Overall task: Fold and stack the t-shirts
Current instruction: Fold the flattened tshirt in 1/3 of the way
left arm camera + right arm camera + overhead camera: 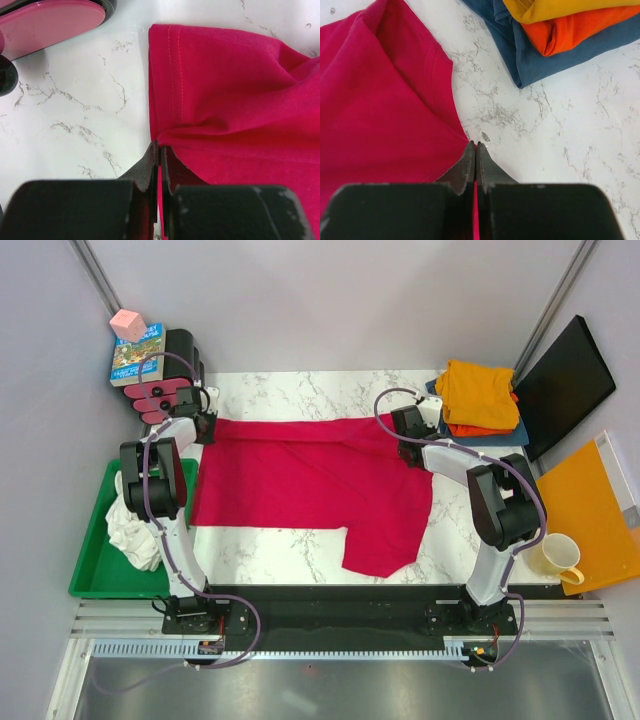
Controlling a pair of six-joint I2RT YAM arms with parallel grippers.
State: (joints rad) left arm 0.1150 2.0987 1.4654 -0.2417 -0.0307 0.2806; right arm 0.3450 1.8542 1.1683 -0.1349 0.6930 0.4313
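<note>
In both hands (160, 150) (476, 149), crimson t-shirt (300, 480)

Matt red cloth tee (300, 485) on smooth marble-look tbl (290, 390).

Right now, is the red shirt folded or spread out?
Spread out. The red shirt lies open across the table, one sleeve sticking toward the near edge.

The crimson-red t-shirt (310, 485) lies spread and wrinkled across the worktop (290, 390); yellow-orange t-shirt (480, 390), orange t-shirt (470, 430), blue t-shirt (510, 430) folded, stacked far right; white t-shirt (130, 525) crumpled left
</note>
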